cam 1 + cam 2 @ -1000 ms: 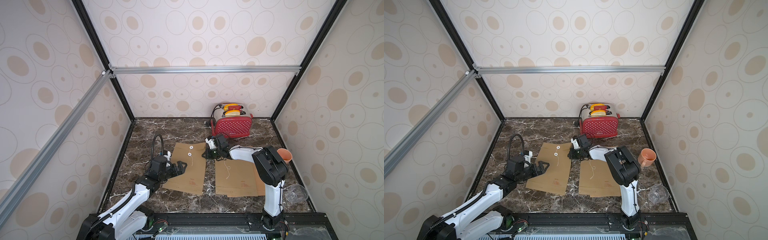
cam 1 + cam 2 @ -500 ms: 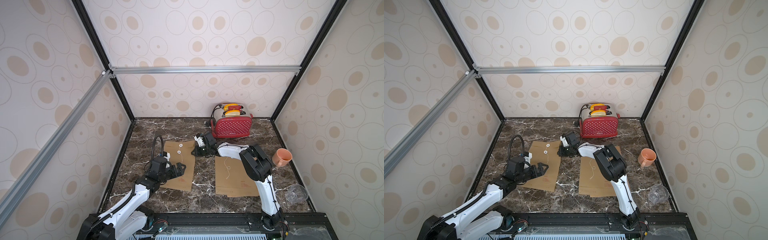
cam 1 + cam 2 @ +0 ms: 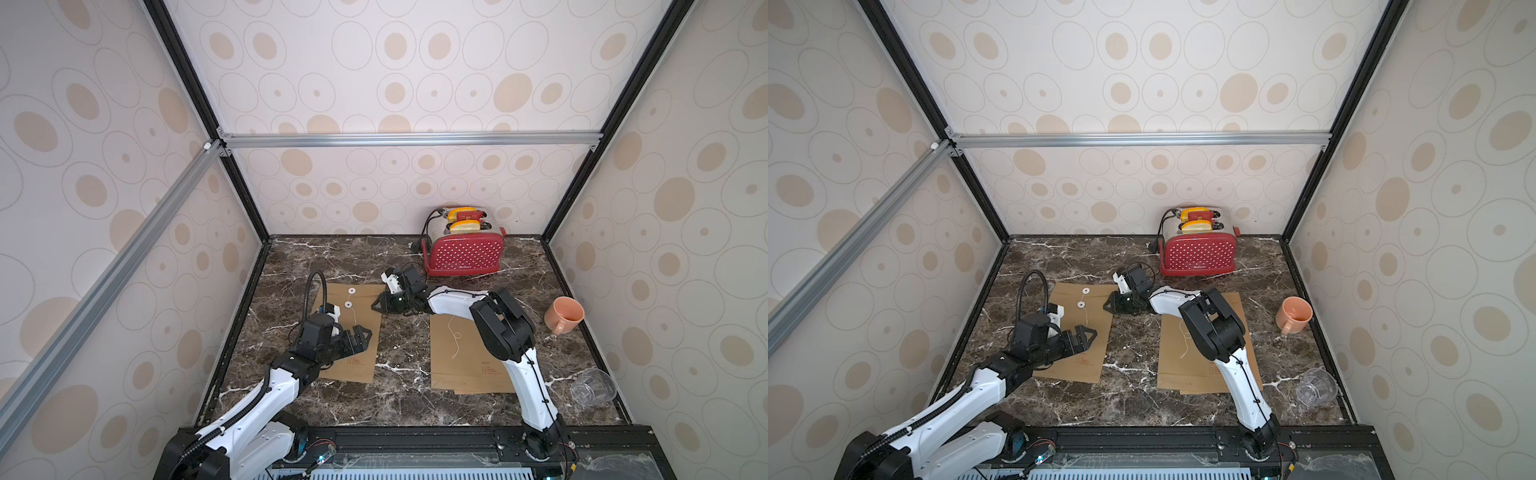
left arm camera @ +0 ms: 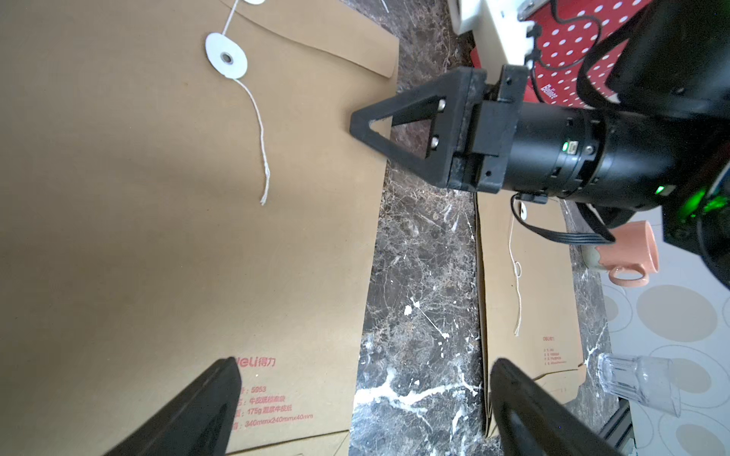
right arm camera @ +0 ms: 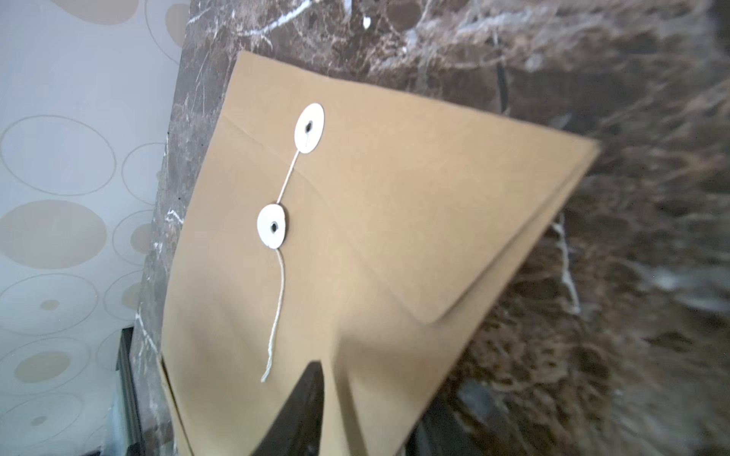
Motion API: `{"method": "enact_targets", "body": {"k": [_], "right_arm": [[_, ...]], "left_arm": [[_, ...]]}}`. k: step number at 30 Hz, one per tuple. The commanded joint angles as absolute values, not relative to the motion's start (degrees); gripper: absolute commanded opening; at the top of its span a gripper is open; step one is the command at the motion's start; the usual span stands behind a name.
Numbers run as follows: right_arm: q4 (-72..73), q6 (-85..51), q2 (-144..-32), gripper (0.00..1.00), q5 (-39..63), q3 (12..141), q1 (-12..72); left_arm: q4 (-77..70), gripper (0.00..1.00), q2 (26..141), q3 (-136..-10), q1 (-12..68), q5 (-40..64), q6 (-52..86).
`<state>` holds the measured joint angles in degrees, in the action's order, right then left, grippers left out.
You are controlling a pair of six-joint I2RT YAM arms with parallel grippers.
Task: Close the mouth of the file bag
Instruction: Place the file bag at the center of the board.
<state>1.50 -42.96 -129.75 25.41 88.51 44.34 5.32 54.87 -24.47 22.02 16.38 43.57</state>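
Flap (image 5: 414, 197) folded down, string (image 5: 276, 308) hanging loose
Left hand (image 3: 360, 336) gapes empty over the file bag (image 3: 365, 316); right hand (image 3: 377, 306) spread unclear. Next, probably: draw the right hand away from the bag.

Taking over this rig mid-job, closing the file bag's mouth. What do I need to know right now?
Left gripper: open, empty, hovering over the near half of the left file bag.
Right gripper: jaws look parted at that bag's right edge, beside the flap; no hold seen.
Done: flap lies folded down over the mouth.
Left: string hangs loose past the lower disc; wind it if a tie is wanted.
Second bag lies partly under the right arm; its mouth is hidden.
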Motion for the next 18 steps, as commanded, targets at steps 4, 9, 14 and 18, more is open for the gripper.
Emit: {"method": "enact_targets", "body": {"k": [4,9,14,18], "right_arm": [[-5.8,-39.6,-121.3,0.49,20.6,84.1,43.1],[-10.8,-35.7,-111.9,0.52,16.2,78.6,41.1],[-14.4,-31.4,-98.9,0.52,12.1,68.1,39.1],[-12.7,-31.2,-87.2,0.5,13.2,55.0,34.9]], "left_arm": [[5.4,0.99,52.0,-26.4,21.7,20.0,39.5],[5.3,0.99,49.5,-28.2,21.7,23.3,38.5],[-10.0,0.99,53.7,-27.1,22.2,33.0,45.3],[-13.4,0.99,58.8,-29.3,26.9,32.0,43.6]]}}
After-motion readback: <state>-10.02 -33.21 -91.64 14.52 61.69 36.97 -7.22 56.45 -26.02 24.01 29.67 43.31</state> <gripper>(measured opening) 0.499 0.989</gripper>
